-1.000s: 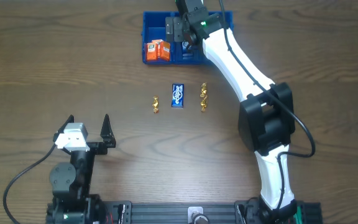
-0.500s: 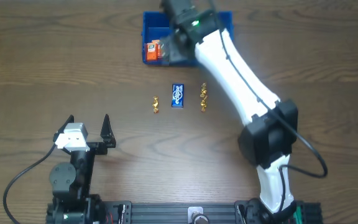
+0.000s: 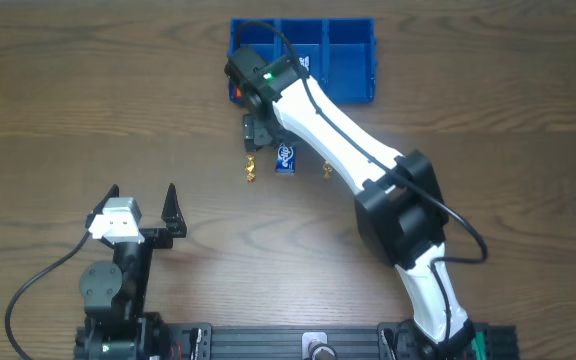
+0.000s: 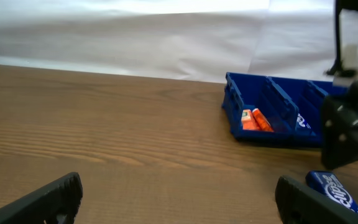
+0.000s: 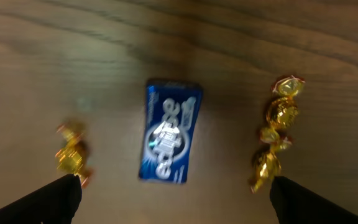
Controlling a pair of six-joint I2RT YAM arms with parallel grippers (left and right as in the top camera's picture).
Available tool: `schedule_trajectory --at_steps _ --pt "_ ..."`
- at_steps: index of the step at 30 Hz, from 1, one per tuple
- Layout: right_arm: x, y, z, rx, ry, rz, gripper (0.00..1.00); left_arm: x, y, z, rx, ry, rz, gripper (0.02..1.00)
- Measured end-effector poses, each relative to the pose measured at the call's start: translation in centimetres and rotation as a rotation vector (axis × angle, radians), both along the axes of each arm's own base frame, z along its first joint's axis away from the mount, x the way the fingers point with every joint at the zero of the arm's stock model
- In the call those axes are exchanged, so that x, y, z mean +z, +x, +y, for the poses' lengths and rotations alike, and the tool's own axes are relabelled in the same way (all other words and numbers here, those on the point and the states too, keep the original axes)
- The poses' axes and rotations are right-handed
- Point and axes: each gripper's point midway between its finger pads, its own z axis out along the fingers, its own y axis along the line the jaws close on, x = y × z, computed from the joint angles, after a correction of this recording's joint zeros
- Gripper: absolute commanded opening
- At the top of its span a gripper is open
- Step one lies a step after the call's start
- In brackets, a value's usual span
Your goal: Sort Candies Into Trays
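From above, the blue tray (image 3: 353,60) with 3 compartments stands at the middle of the far edge of the wooden tabletop (image 3: 68,100). The white right arm (image 3: 338,130) reaches slantwise across the tray's near left corner. The right gripper (image 3: 256,130) hangs just in front of that corner. Toward the middle of the tabletop, 3 things lie in a row parallel to the far edge: a single gold candy (image 3: 251,167), a blue candy packet (image 3: 285,158) and a pair of gold candies (image 3: 326,172). The arm partly covers the pair. The left gripper (image 3: 143,198) stands well apart from all of them, close to the near edge on the left side. Its jaws are spread wide and hold nothing.

In the left wrist view, orange candies (image 4: 253,119) lie in the end compartment of the blue tray. The right gripper is dark and stands in front of the tray, above the blue candy packet.

In the right wrist view, the right gripper's jaws are released, with the 2 fingers (image 5: 48,199) far apart and nothing between them. The blue candy packet lies flat on the bare wood directly below. The single gold candy lies on 1 side of it and the pair of gold candies, end to end, on the other. None of them touches the packet.
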Motion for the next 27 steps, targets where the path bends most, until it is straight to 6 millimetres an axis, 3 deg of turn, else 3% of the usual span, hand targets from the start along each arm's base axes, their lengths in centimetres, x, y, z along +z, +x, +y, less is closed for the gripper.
schedule_trajectory --at_steps 8,15,20,27 --pt "-4.6 0.8 -0.6 -0.056 -0.008 0.072 1.0 0.0 0.0 0.0 0.0 0.0 0.0 0.998" --pt "-6.1 1.1 -0.4 -0.063 0.015 0.077 0.956 0.0 0.0 0.0 0.0 0.0 0.0 0.998" --pt "-6.4 0.7 -0.4 -0.069 0.018 0.091 0.812 0.0 0.0 0.0 0.0 0.0 0.0 0.998" --pt "-6.5 0.8 -0.2 -0.076 0.027 0.088 0.494 0.0 0.0 0.0 0.0 0.0 0.0 0.998"
